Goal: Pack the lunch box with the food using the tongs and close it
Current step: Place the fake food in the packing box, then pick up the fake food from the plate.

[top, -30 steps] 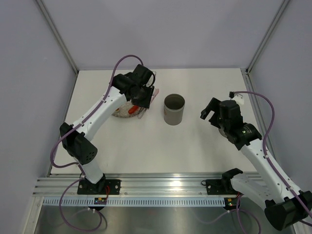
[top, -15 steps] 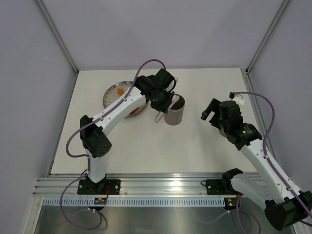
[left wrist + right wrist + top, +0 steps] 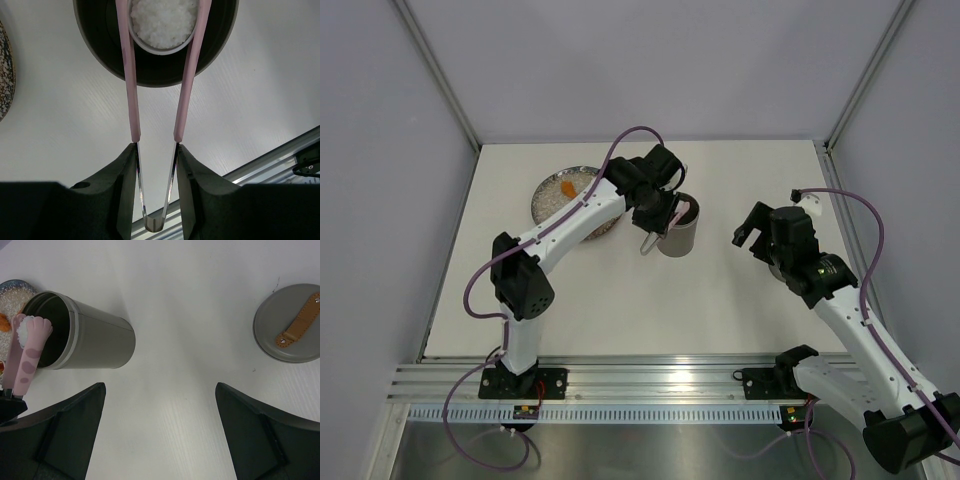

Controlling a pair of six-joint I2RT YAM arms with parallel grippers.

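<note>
Your left pincer (image 3: 156, 150) is clamped on the tongs (image 3: 129, 90) near their joined end. Their long axis runs away from the pincer, and the tips point into the mouth of the upright lunch box (image 3: 677, 240) mid-tabletop (image 3: 740, 300), pinching a white grainy lump (image 3: 162, 20). Your right pincer (image 3: 159, 390) hangs wide apart with nothing in it.

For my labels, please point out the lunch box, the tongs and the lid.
lunch box (image 3: 100, 342): right wrist view, outer wall.
tongs (image 3: 129, 75): left wrist view, a pink arm.
lid (image 3: 275, 315): right wrist view, grey top.
</note>
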